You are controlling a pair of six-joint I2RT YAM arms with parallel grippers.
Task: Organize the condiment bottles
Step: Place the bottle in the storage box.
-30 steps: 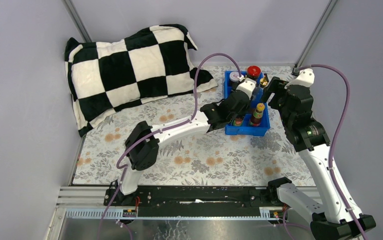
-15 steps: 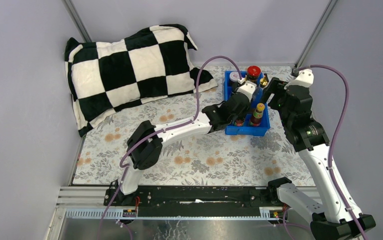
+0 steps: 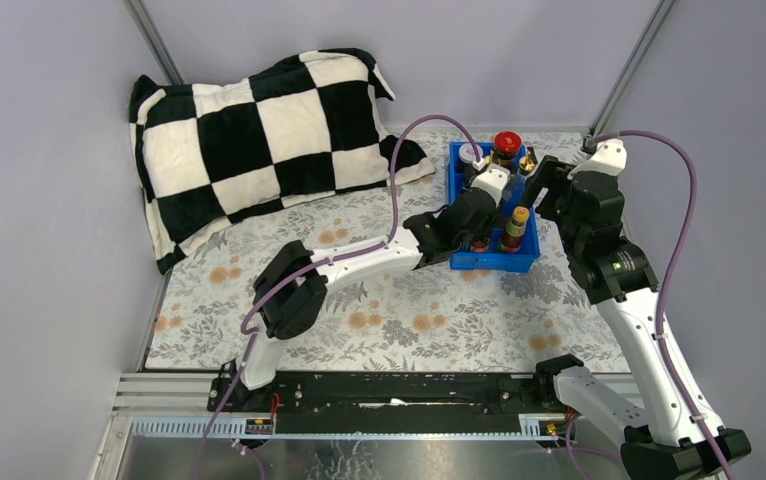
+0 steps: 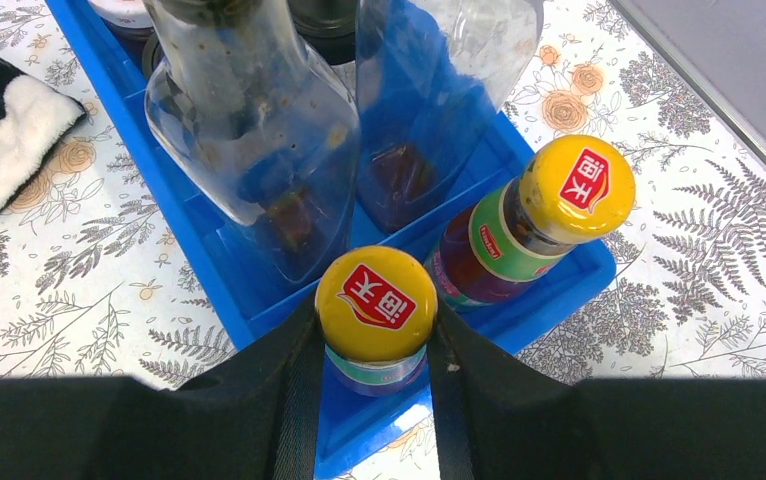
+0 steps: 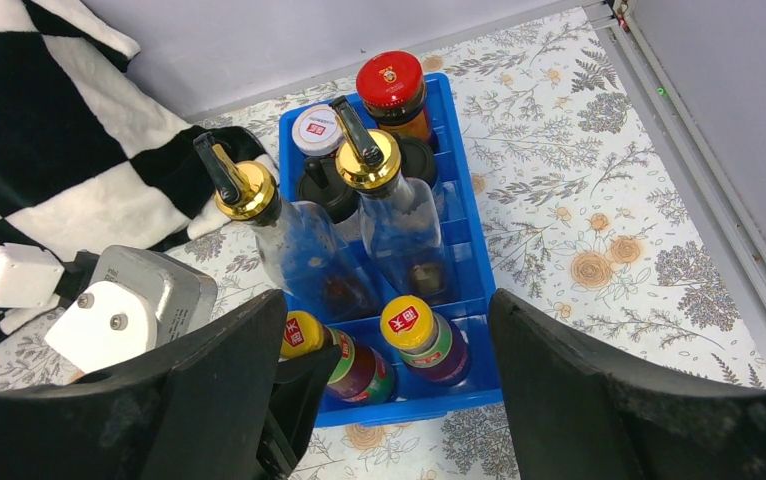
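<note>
My left gripper point(image 4: 374, 335) is shut on the neck of a yellow-capped dark sauce bottle point(image 4: 377, 303), which stands in the near-left compartment of the blue tray point(image 4: 559, 290). The second yellow-capped bottle point(image 4: 576, 188) stands beside it on the right. Behind them are two tall clear gold-spouted bottles point(image 5: 367, 160) point(image 5: 244, 190), then black-capped shakers point(image 5: 327, 190), a white-lidded jar point(image 5: 317, 128) and a red-lidded jar point(image 5: 390, 79). My right gripper point(image 5: 387, 300) hangs open above the tray's near end, holding nothing.
A black-and-white checked pillow point(image 3: 259, 130) lies at the back left, its corner close to the tray's far-left side. The tray point(image 3: 494, 263) sits at the back right on the floral cloth point(image 3: 379, 310). A grey wall and rail run along the right edge.
My left wrist has sunk slightly toward the tray's near end, still shut on the bottle. The right arm has stayed still.
</note>
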